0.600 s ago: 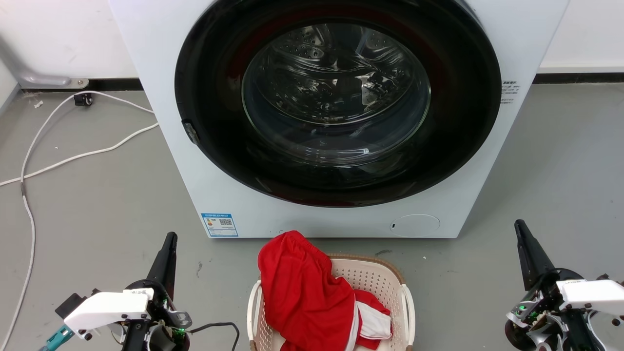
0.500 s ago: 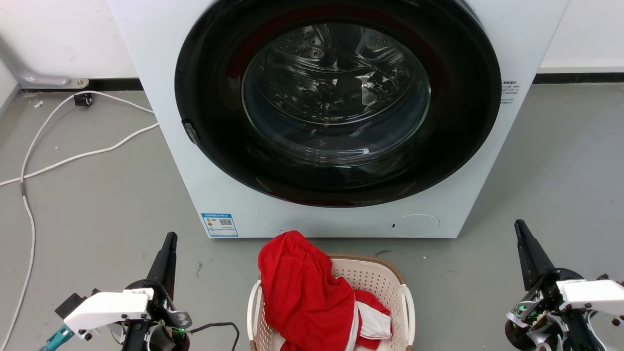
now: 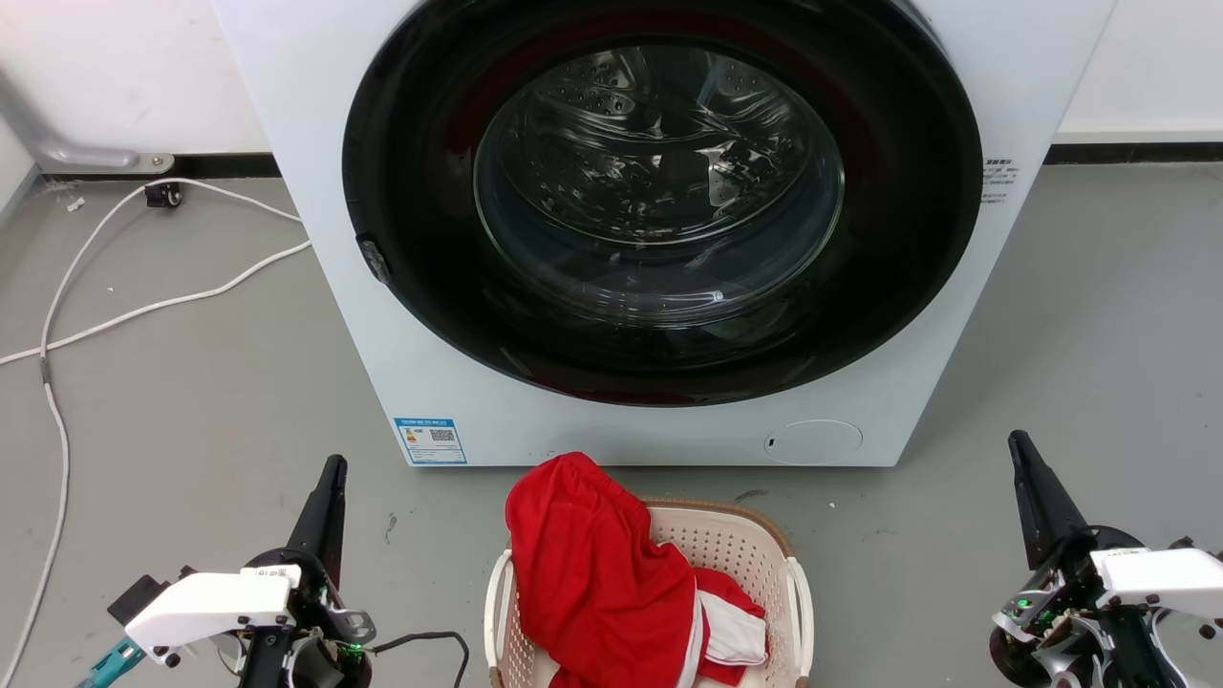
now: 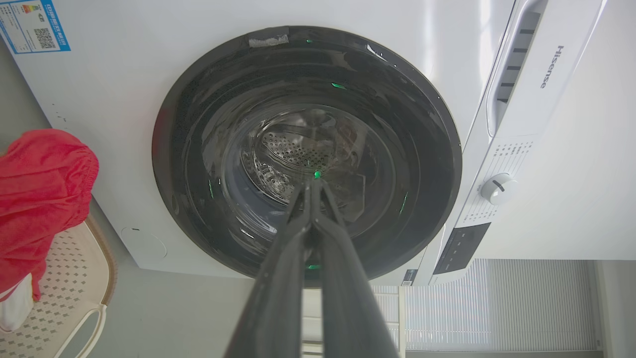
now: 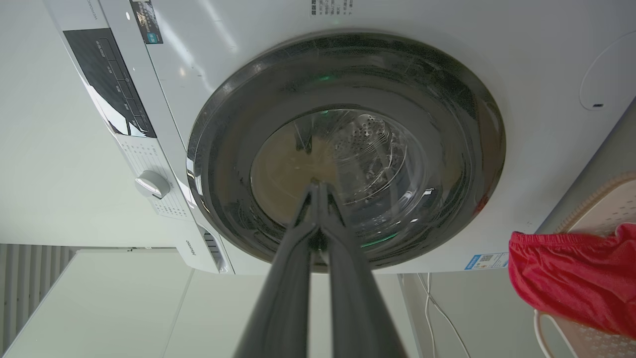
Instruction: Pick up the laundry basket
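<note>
laundry basket [image 3: 740, 545]: near end cut by bottom edge; left side hidden under red garment [image 3: 592, 564].
washer [image 3: 497, 430]: top cut off by upper edge.
blue label [image 3: 430, 440]: print too small to read.

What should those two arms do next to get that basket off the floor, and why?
Likely swing both inward toward the side handles, opening as they go: the left gripper and right gripper are shut, out on either side of the laundry basket, touching nothing.
</note>
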Available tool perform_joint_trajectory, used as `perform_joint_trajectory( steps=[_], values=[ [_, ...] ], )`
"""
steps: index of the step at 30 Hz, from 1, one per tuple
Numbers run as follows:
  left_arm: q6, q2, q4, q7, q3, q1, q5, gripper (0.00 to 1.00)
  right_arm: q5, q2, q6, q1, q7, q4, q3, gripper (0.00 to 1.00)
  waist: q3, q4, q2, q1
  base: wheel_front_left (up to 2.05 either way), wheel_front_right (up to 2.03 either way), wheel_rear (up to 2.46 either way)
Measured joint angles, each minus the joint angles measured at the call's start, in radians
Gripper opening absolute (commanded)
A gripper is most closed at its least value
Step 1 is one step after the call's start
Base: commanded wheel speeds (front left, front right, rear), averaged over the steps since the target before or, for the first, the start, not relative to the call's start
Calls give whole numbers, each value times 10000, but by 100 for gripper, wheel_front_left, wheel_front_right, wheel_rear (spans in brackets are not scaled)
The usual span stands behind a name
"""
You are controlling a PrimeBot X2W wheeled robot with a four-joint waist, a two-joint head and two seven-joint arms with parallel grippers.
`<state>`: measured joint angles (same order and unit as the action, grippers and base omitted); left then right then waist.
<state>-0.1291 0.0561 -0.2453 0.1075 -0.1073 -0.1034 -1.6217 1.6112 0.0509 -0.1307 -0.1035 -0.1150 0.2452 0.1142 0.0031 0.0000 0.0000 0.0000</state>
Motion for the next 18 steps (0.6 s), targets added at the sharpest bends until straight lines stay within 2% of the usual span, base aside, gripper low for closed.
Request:
perform_joint_trajectory(
  steps=[16,17,18],
  values=[
    [0,-10,0,40,-12,0,12,0,0,0,0,0,0,0,2,0,0,0,0,0,0,0,0],
    [2,-15,-48,38,-6,23,6,100,-4,-4,-2,26,2,44,-2,100,0,0,0,0,0,0,0],
    [10,-33,-123,40,6,86,4,100,-4,-12,0,96,2,121,-8,100,0,0,0,0,0,0,0]
  ],
)
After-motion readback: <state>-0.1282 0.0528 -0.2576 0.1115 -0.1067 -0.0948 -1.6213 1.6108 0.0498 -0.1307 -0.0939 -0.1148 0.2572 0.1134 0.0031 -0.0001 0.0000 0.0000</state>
